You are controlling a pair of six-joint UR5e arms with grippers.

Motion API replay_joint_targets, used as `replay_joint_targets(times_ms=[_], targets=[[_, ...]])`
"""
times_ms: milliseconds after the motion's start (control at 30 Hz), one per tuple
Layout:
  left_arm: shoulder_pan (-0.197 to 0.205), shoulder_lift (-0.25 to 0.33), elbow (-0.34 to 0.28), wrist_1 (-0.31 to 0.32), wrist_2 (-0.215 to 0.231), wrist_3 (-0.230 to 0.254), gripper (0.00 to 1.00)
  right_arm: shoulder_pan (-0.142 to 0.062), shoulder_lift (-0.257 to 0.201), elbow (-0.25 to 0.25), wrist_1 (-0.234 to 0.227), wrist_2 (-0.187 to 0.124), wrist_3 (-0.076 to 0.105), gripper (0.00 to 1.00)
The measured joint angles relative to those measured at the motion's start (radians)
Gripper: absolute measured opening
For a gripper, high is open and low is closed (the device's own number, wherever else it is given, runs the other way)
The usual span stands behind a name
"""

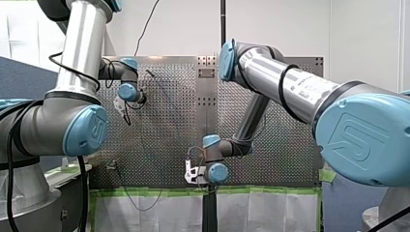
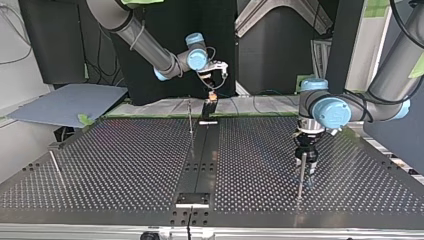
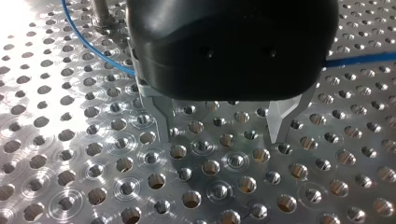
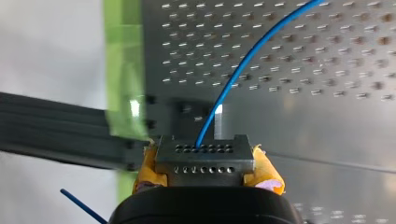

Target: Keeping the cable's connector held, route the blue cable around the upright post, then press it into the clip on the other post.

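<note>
My right gripper (image 4: 204, 164), with yellow pads (image 4: 266, 170), is shut on the grey metal connector (image 4: 204, 151). The blue cable (image 4: 252, 56) leaves the connector's face and runs out across the perforated table (image 4: 327, 70). In the top view my right gripper (image 2: 212, 89) holds the connector (image 2: 212, 96) above the table's far edge. My left gripper (image 3: 220, 140) stands open just above the table with nothing between its fingers. The blue cable (image 3: 88, 44) passes behind it, near a post's base (image 3: 100, 14). In the top view my left gripper (image 2: 305, 169) is right beside an upright post (image 2: 299, 180).
A thin post (image 2: 190, 117) and a black block (image 2: 209, 107) stand near the table's far middle. A leaning rod (image 2: 55, 162) is at the top view's left. A dark centre strip (image 2: 200, 160) ends at a bracket (image 2: 192, 200). Green tape (image 4: 122, 70) lines the table's edge.
</note>
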Motion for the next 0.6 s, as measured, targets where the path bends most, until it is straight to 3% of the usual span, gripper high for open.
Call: replay_joint_targets(times_ms=[367,600], targets=[[0.003,0.000,0.000,0.002,-0.002,-0.006,1.00,0.000,0.118,0.022,-0.082,0.061,0.005,0.00],[0.006,0.000,0.000,0.004,-0.003,-0.009,1.00,-0.010,0.185,0.047,-0.145,0.079,0.016,0.00]])
